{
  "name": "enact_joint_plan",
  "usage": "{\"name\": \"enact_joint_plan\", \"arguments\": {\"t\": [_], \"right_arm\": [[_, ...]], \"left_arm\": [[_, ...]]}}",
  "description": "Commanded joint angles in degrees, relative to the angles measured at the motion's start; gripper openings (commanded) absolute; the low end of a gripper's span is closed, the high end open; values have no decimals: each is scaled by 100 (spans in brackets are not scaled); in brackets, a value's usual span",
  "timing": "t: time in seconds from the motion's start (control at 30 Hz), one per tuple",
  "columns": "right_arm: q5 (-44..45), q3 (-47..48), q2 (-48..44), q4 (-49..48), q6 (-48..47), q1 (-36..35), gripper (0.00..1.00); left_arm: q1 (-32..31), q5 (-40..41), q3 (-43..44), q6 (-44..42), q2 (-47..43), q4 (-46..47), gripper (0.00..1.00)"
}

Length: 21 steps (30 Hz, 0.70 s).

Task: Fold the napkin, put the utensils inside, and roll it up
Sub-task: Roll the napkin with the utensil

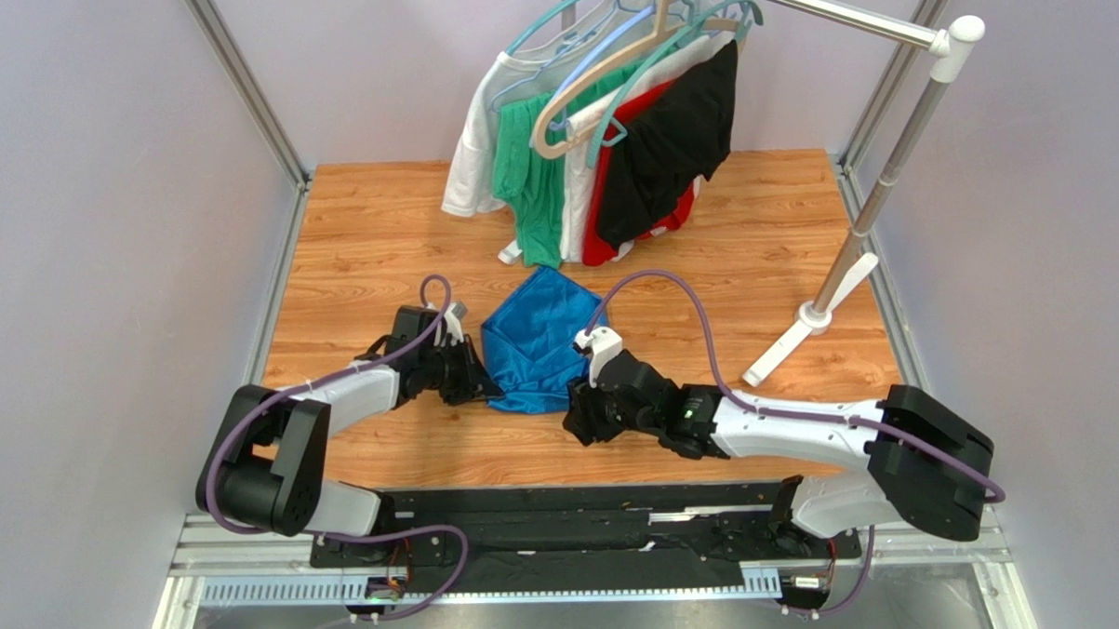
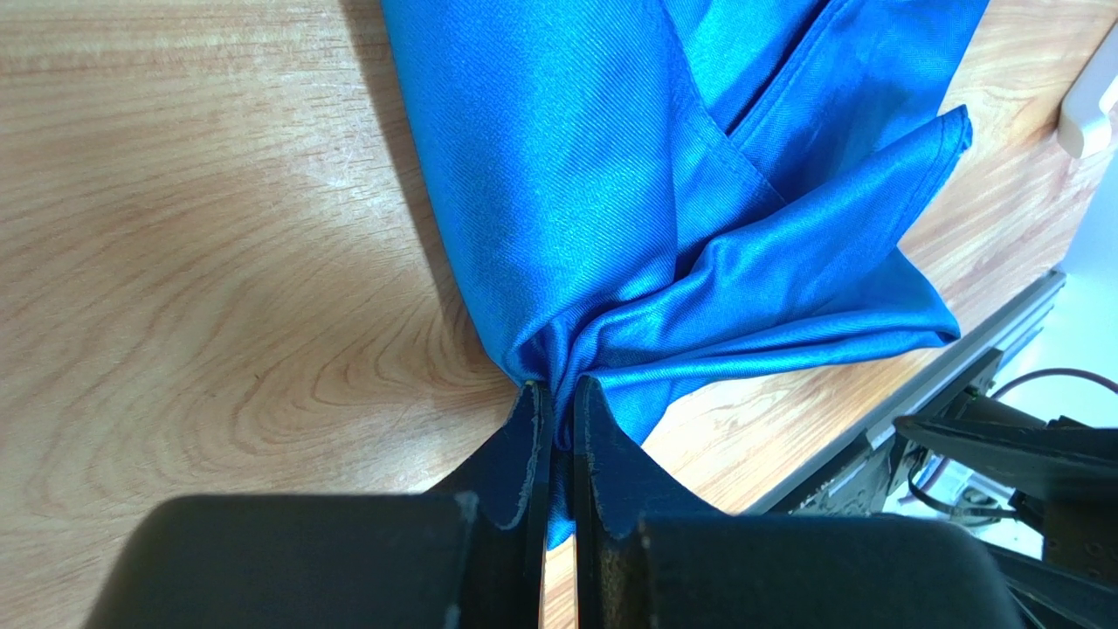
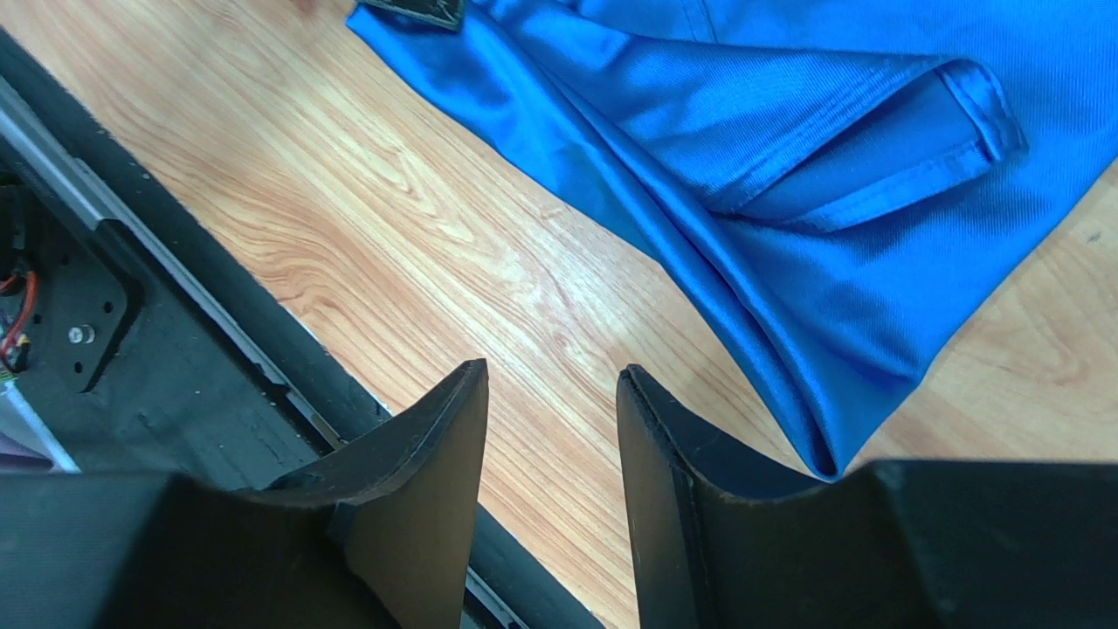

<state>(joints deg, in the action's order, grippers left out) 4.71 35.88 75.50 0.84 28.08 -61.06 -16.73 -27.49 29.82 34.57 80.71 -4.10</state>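
The left arm reaches low across the light wooden tabletop (image 1: pixel 366 224). Its left gripper (image 2: pixel 554 393) is clamped on a bunched corner of the rumpled, shiny royal-blue cloth napkin (image 1: pixel 535 338) lying mid-table. The pinched bit is buried between the jaws. The right gripper (image 3: pixel 551 383) hangs parted, holding nothing, just beside the napkin's near edge.

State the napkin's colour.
The napkin is plain royal blue with a slight sheen; the left wrist view shows it best.
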Motion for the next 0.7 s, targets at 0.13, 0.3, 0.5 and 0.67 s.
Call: {"name": "enact_joint_plan", "arguments": {"t": [0.13, 0.3, 0.5, 0.67], "right_arm": [[364, 68, 175, 188, 58, 225, 45], [399, 182, 421, 144, -118, 340, 45], [513, 428, 614, 136, -381, 507, 45], [391, 604, 746, 101, -583, 735, 45]], "left_arm": [[12, 235, 50, -310, 86, -390, 0], [12, 226, 50, -336, 77, -381, 0], [12, 226, 50, -337, 94, -390, 0], [12, 217, 50, -337, 112, -390, 0]]}}
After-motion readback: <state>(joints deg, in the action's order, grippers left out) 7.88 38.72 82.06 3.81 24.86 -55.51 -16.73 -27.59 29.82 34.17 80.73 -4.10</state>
